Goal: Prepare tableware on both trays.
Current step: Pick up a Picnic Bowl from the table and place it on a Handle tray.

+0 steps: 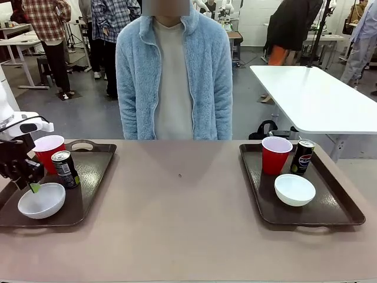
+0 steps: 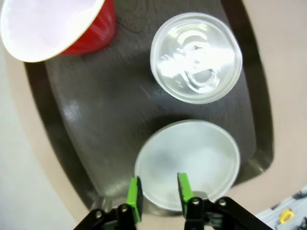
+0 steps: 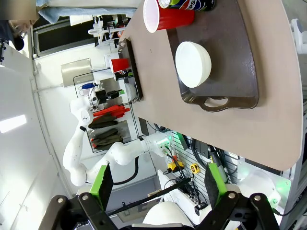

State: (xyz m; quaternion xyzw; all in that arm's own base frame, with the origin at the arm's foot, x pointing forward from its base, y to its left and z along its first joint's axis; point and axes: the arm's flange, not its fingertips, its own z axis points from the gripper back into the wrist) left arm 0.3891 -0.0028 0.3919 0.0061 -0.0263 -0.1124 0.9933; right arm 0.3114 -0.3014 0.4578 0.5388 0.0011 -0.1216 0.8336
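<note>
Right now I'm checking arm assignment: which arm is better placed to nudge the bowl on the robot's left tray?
Left. The left gripper hangs open at that white bowl's rim on the left tray.

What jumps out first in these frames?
Two matching trays, each holding a red cup, can and white bowl: the left tray and the right tray. The left gripper hovers open over the left bowl's rim. A person in a fluffy blue jacket stands across the table.

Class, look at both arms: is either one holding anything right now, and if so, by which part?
Nothing is held. The left gripper hangs open over the rim of the white bowl; the right gripper is open, away from the table.
</note>
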